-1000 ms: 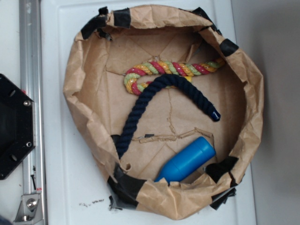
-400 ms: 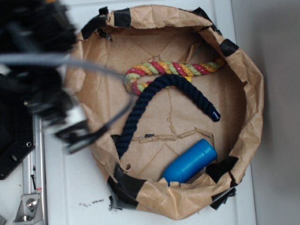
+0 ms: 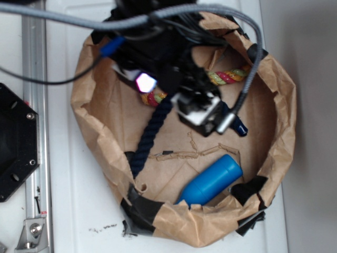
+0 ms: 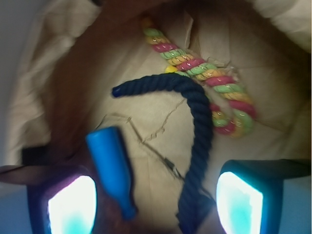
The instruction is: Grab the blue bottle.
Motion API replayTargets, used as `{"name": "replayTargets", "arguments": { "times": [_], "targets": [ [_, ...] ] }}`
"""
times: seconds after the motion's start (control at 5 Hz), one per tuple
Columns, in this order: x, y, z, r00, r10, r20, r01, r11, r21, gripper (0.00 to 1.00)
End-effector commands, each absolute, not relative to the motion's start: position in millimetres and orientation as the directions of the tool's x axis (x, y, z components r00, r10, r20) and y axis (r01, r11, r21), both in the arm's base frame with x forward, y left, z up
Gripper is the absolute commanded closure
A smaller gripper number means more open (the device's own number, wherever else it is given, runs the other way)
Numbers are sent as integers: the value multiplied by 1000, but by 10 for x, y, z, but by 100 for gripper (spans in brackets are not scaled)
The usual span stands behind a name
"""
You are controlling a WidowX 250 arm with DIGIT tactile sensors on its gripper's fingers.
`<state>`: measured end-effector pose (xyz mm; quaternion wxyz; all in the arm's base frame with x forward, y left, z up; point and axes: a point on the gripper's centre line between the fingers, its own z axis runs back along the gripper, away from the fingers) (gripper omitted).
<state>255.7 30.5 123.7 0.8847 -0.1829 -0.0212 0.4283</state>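
Note:
The blue bottle [image 3: 210, 179] lies on its side at the lower right of the brown paper bowl [image 3: 84, 105], its cap end tucked under the near wall. The wrist view shows the blue bottle [image 4: 111, 163] low on the left, cap end toward the camera. My gripper [image 3: 202, 113] hangs over the bowl's middle, above and left of the bottle and apart from it. In the wrist view my gripper [image 4: 155, 204] is open, its two fingers wide apart with nothing between them.
A dark navy rope [image 3: 150, 134] curves across the bowl floor, partly hidden by the arm; its blue tip [image 3: 241, 129] shows right of the gripper. A multicoloured rope [image 3: 229, 75] lies behind it. Grey cables [image 3: 247, 79] arch over the bowl. A metal rail [image 3: 32, 63] runs along the left.
The arm swept in from the left edge to over the bowl's middle, covering much of both ropes. The bottle has not moved.

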Motion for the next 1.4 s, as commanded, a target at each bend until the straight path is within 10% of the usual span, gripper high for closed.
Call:
{"name": "replayTargets", "arguments": {
  "times": [0.0,0.6,0.8,1.0,1.2],
  "targets": [
    [2563,-396,630,724,678,-127,-670,648,-362,0],
    [3078,-654,558,830,558,16,-521,784,-338,0],
    [3064,-726,450,876,481,40,-458,855,-244,0],
    [2956,-617,401,901,428,75,-423,903,-74,100],
    [2868,-397,545,900,431,71,-430,902,-29,100]
  ]
}}
